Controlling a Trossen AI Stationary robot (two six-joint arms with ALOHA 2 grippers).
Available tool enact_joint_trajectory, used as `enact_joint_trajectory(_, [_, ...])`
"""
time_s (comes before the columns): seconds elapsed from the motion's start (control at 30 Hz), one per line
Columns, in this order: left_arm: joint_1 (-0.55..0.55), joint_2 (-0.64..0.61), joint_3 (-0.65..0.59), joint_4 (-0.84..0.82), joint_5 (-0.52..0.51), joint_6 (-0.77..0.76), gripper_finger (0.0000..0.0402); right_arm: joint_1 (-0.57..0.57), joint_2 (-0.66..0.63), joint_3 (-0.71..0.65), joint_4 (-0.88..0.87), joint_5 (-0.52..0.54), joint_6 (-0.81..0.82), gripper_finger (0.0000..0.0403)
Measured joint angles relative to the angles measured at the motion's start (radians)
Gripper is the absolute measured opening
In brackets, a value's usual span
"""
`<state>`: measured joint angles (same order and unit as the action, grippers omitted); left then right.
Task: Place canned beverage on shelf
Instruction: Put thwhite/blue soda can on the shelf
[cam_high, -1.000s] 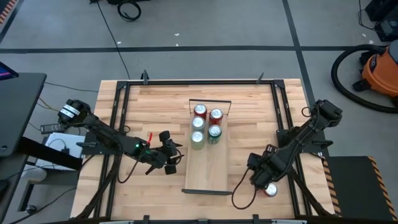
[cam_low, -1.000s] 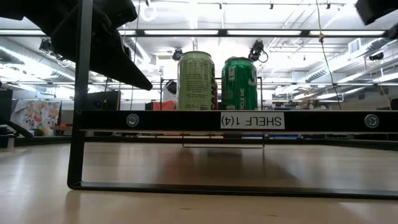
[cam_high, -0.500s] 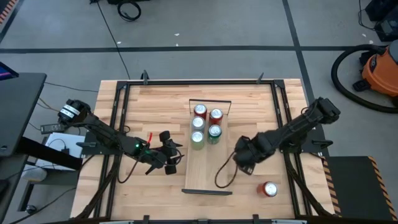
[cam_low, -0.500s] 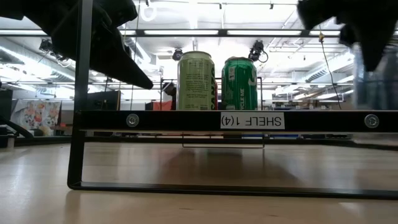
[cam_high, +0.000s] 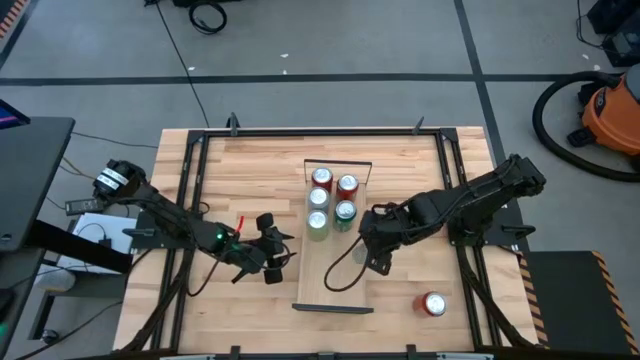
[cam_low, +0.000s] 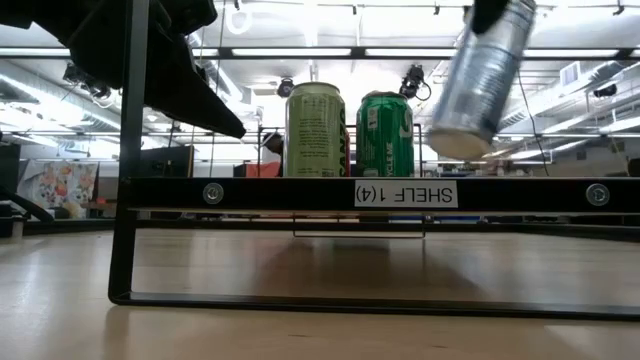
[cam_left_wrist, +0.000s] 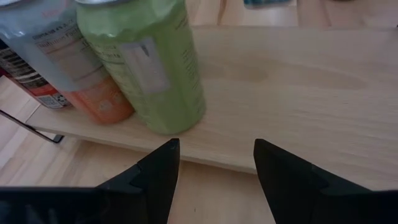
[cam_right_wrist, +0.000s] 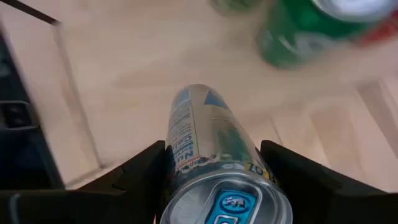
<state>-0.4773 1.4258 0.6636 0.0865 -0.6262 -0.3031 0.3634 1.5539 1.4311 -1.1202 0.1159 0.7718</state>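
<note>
Now we are gripping a silver can (cam_right_wrist: 211, 162) in our right gripper (cam_high: 375, 245), tilted above the shelf (cam_high: 335, 275), near the green can (cam_high: 345, 212). Our left gripper (cam_high: 275, 258) is waiting open beside the shelf.

a robotics lab or workshop is showing here: exposed ceiling pipes (cam_low: 560, 95) and strip lights (cam_low: 300, 52) are running overhead, an orange shop vacuum (cam_high: 612, 112) is sitting on the grey concrete floor (cam_high: 330, 40), and cables (cam_high: 205, 15) are trailing beside the wooden table (cam_high: 250, 160).
</note>
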Motion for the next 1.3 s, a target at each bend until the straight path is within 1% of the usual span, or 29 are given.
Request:
enact_joint_trajectory(0.1, [0.003, 0.0, 0.0, 0.008, 0.0, 0.003, 0.0217, -0.002, 0.013, 0.002, 0.073, 0.007, -0.05, 0.0261])
enact_joint_trajectory(0.17, [0.003, 0.0, 0.0, 0.008, 0.0, 0.003, 0.0217, -0.006, 0.029, 0.002, 0.092, 0.012, -0.069, 0.0261])
enact_joint_trajectory(0.4, [0.003, 0.0, 0.0, 0.01, 0.0, 0.003, 0.0217, -0.025, 0.11, 0.082, 0.06, 0.046, -0.137, 0.0261])
enact_joint_trajectory(0.47, [0.003, 0.0, 0.0, 0.014, 0.0, 0.003, 0.0217, -0.027, 0.149, 0.121, 0.034, 0.044, -0.156, 0.0261])
enact_joint_trajectory(0.7, [0.003, 0.0, 0.0, 0.012, 0.0, 0.003, 0.0217, -0.041, 0.287, 0.287, -0.155, 0.066, -0.194, 0.0261])
enact_joint_trajectory(0.8, [0.002, 0.0, 0.0, 0.012, 0.0, 0.003, 0.0217, -0.047, 0.325, 0.319, -0.169, 0.066, -0.215, 0.0261])
enact_joint_trajectory(0.97, [0.002, 0.0, 0.0, 0.01, 0.003, -0.001, 0.0217, -0.067, 0.346, 0.323, -0.181, 0.055, -0.226, 0.0261])
enact_joint_trajectory(1.07, [0.002, 0.0, 0.0, 0.008, 0.004, -0.002, 0.0217, -0.075, 0.346, 0.322, -0.18, 0.073, -0.223, 0.0263])
enact_joint_trajectory(1.13, [0.002, 0.0, 0.0, 0.008, 0.004, -0.002, 0.0217, -0.08, 0.346, 0.32, -0.177, 0.095, -0.218, 0.0271])
enact_joint_trajectory(1.3, [0.002, 0.0, 0.0, 0.007, 0.004, -0.002, 0.0217, -0.091, 0.346, 0.32, -0.15, 0.102, -0.222, 0.0303])
